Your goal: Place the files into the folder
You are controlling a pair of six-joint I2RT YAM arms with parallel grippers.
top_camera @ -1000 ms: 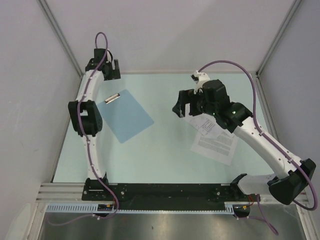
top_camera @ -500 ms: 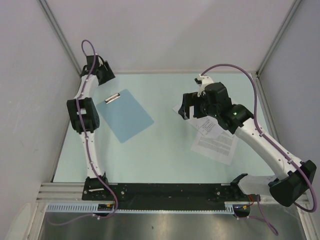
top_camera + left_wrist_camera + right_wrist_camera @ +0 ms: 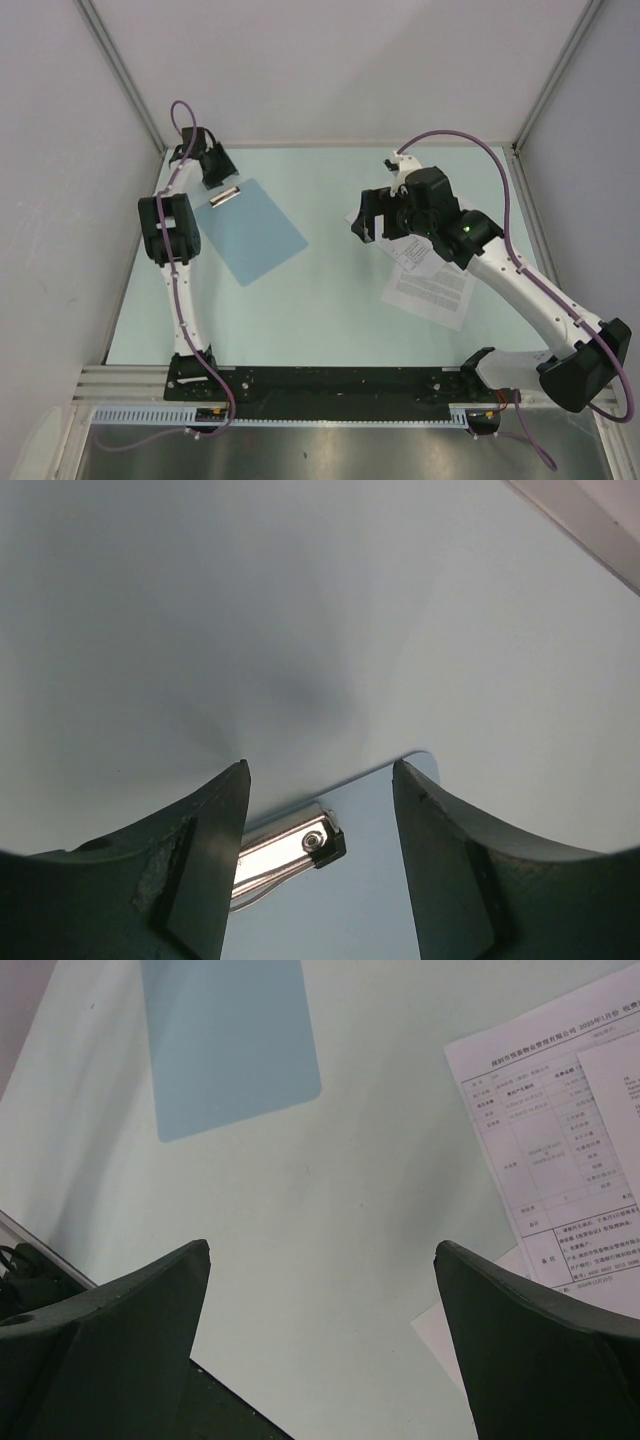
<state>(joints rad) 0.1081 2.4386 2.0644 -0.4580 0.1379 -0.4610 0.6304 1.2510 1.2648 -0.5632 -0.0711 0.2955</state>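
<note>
The light-blue folder (image 3: pixel 258 234) lies flat at the table's left, with its silver clip (image 3: pixel 227 195) at the far short edge. My left gripper (image 3: pixel 216 168) is open and empty just behind the clip. In the left wrist view the clip (image 3: pixel 282 847) and the folder's corner (image 3: pixel 365 880) show between my open left gripper (image 3: pixel 320 772). The files (image 3: pixel 430 283) are white printed sheets lying overlapped at the right, partly hidden under my right arm. My right gripper (image 3: pixel 364 218) is open and empty above the table, left of the files. The right wrist view shows my right gripper (image 3: pixel 322 1250), the folder (image 3: pixel 225 1045) and the files (image 3: pixel 560 1140).
The pale green table (image 3: pixel 330 310) is enclosed by white walls on the left, back and right, with metal posts (image 3: pixel 125 80) at the corners. A black rail (image 3: pixel 330 385) holding the arm bases runs along the near edge.
My left gripper has swung from the far left corner down toward the folder's clip. My right gripper has shifted only slightly, staying above the table left of the files.
</note>
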